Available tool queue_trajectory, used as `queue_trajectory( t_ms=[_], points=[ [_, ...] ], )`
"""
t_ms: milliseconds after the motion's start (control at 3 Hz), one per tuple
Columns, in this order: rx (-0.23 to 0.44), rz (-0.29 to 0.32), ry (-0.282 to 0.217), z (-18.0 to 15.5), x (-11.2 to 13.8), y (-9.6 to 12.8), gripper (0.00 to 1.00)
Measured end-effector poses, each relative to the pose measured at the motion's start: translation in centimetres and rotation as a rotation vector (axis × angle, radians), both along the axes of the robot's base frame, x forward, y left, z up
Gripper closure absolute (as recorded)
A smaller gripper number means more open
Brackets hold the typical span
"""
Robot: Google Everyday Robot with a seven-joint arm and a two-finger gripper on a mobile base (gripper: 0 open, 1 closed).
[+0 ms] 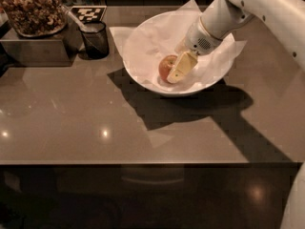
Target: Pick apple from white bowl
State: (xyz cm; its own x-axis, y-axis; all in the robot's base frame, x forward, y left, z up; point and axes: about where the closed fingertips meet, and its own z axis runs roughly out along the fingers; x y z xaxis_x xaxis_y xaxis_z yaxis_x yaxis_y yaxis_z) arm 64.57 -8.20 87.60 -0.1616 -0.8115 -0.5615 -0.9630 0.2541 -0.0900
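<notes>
A small round apple [166, 66], red-orange with yellowish patches, sits at the bottom of the white bowl [157, 87], slightly left of the bowl's centre. The end effector [177, 71], a pale yellow wedge-shaped piece, reaches down into the bowl from the upper right and overlaps the apple's right side. It is spread, not pinching the apple.

The bowl is wide, round and smooth. It is lined with crinkled white paper [117, 32] whose corners stick out past the rim at the left, top and right. The white, rounded robot arm [248, 4] comes in from the upper right corner and crosses above the bowl's right rim.

The bowl stands on a glossy brown table [71, 118] with small light reflections. It and the arm cast a dark shadow toward the front. Bare table surface surrounds the bowl at the front and front left, up to the straight front edge.

Left of the bowl and apart from it stands a small dark cup [95, 39]. Beyond the cup lies a black-and-white checkered marker [88, 13]. At the far left, a grey metal box [28, 49] supports a heap of brown snack pieces [31, 6].
</notes>
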Motion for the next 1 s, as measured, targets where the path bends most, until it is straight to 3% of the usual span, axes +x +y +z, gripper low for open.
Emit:
queue_trajectory(
  t_ms=[333, 1000],
  points=[
    [-0.025, -0.024, -0.037, -0.6, 0.4, 0.3, 0.28],
    [-0.075, -0.071, -0.07, -2.3, 0.5, -0.7, 0.7]
  ],
)
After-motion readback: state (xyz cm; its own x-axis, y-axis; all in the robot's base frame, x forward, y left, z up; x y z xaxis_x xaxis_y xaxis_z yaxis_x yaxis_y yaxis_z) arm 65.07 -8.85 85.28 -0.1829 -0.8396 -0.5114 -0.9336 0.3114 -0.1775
